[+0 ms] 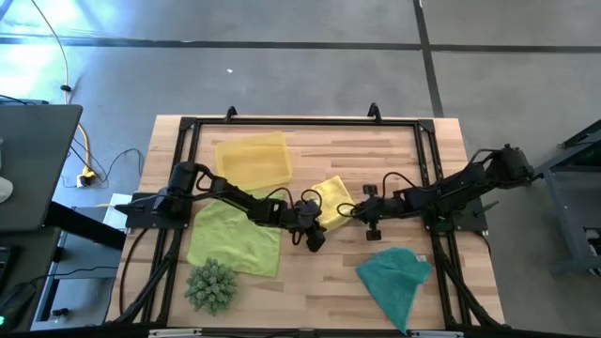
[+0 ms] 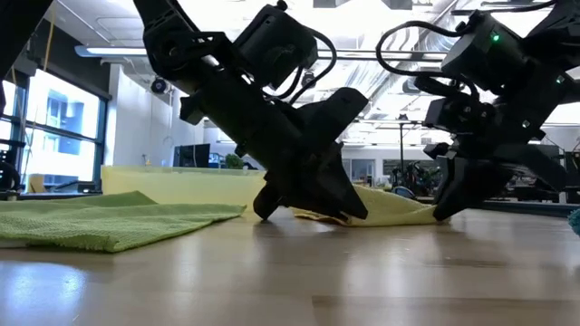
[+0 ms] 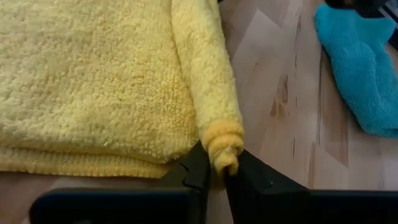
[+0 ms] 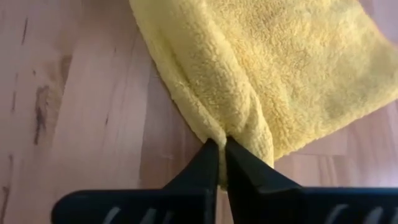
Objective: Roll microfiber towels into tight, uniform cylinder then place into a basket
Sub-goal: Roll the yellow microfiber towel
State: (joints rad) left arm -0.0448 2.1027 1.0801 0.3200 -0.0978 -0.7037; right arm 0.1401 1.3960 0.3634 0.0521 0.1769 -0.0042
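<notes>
Tabletop (image 1: 376, 291) is showing as pale wood planks inside a black metal frame (image 1: 300, 122), sitting on grey concrete floor (image 1: 282, 66); low view is looking into a bright open workshop with windows and ceiling ducts.

Going left to right: spiky green plant-like ball (image 1: 210, 286) is sitting at the near-left corner. Lime green microfiber towel (image 1: 235, 239) is lying flat and slightly rumpled just beside it. Translucent yellow plastic tray-basket (image 1: 254, 160), rectangular with low walls, is sitting behind that, holding nothing I can make out.

Bright yellow microfiber towel (image 1: 331, 200), nubby loop pile, is lying mid-table between both arms, well apart from the basket. One edge is curling into a thin roll (image 3: 208, 81); the roll's long axis is running roughly from one gripper toward the other.

Left gripper (image 3: 217, 171) is pinching the coiled end of that roll, fingers (image 3: 193, 171) clamped on it. Right gripper (image 4: 221, 158) is pinching a bunched fold at the towel's opposite edge, fingers pressed together on cloth.

Teal microfiber towel (image 1: 396, 274) is lying crumpled at near-right.
</notes>
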